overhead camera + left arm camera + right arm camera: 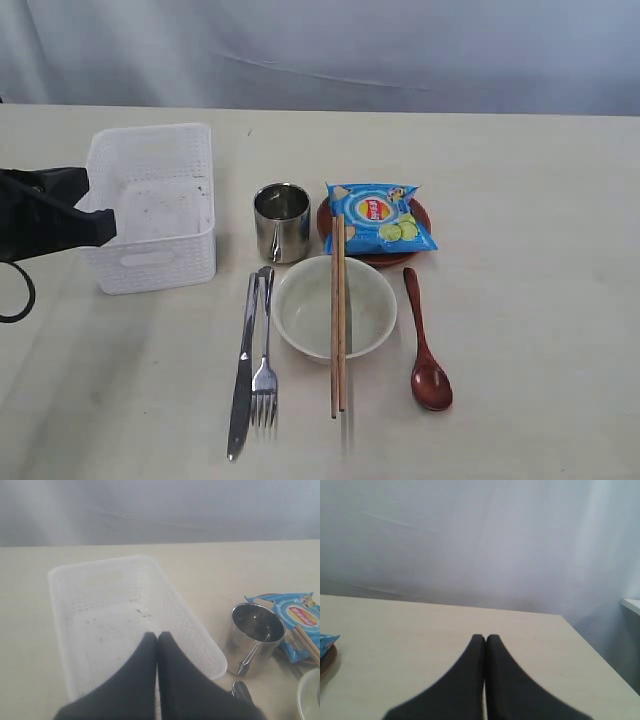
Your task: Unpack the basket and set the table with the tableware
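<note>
The white basket [150, 262] stands empty at the left of the table [530, 300]. My left gripper [105, 225] is shut with nothing in it, over the basket's [100, 566] left rim; its tips [157, 635] press together. Right of the basket are the steel cup [281, 222], the knife [242, 375] and the fork [265, 365]. Chopsticks [337, 330] lie across the cream bowl [300, 310]. The dark red spoon [428, 360] lies right of the bowl. The reddish-brown plate [392, 258] is mostly covered by the chip bag. My right gripper [485, 638] is shut and empty over bare table.
A blue chip bag [378, 217] lies on the plate behind the bowl. In the right wrist view the table's edge [590, 650] runs close by, with the bag's corner [327, 641] at the side. A pale curtain hangs behind the table.
</note>
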